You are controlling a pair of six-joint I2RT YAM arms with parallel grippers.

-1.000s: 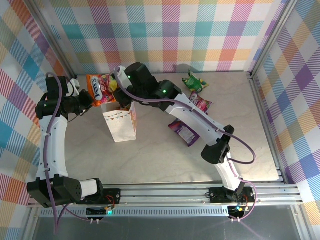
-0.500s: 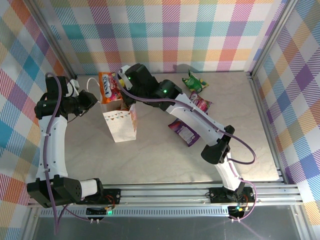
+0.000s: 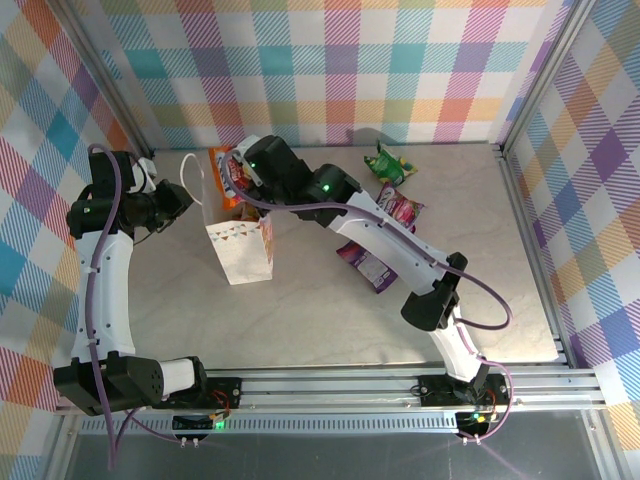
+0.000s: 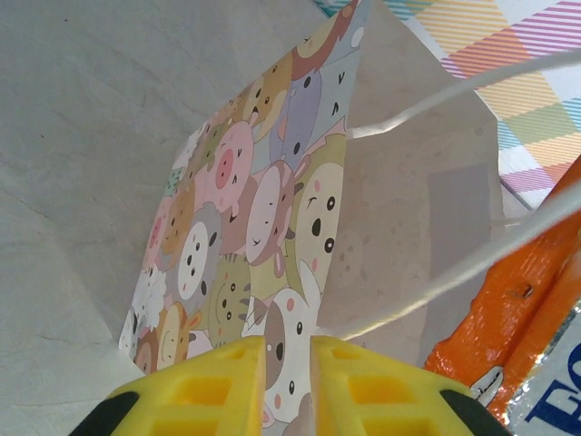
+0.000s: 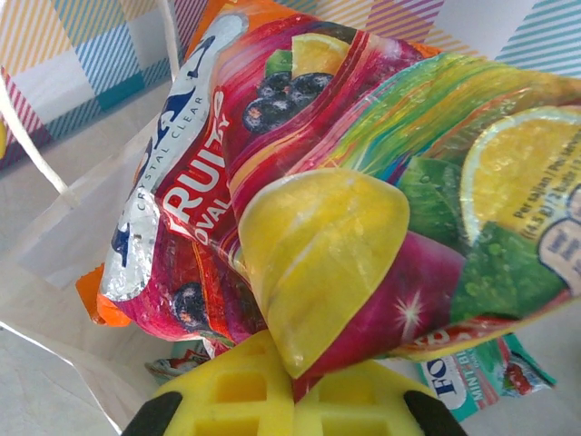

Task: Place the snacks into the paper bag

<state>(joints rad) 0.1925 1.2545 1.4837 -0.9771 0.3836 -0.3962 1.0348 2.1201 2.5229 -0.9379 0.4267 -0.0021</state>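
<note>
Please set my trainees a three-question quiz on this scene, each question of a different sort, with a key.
1. True or false: the right gripper grips an orange packet at the open mouth of the paper bag.
2. What is the left gripper pinching? A) the bag's printed wall B) a purple packet C) nothing
3. Fill in: the loose packet lying nearest the back wall is ____ in colour.

Key: 1 true; 2 C; 3 green.
</note>
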